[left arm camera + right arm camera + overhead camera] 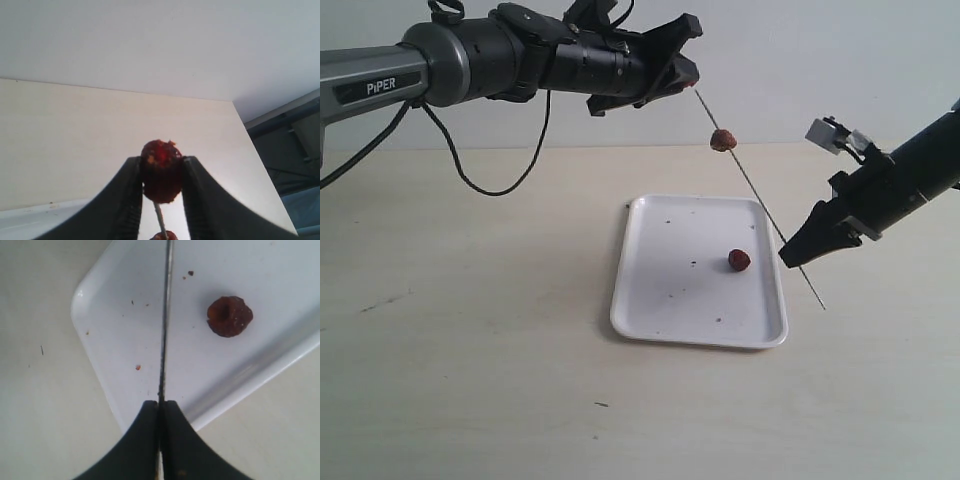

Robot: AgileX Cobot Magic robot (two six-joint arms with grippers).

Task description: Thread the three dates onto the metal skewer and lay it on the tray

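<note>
My right gripper [788, 257] [161, 403] is shut on the metal skewer [757, 190] [164, 325], which slants up and to the left above the tray [660, 310] [115, 380]. One date [722, 139] sits threaded partway up the skewer. High at the skewer's top end, my left gripper [687, 75] [161, 172] is shut on a second date [161, 171], with the skewer [159, 215] running into its underside. A third date [739, 260] [230, 316] lies loose on the tray.
The pale tabletop [470, 350] spreads all around the tray. A black cable [490, 180] hangs from the left arm down to the table at the back left. Small dark crumbs [190, 273] dot the tray.
</note>
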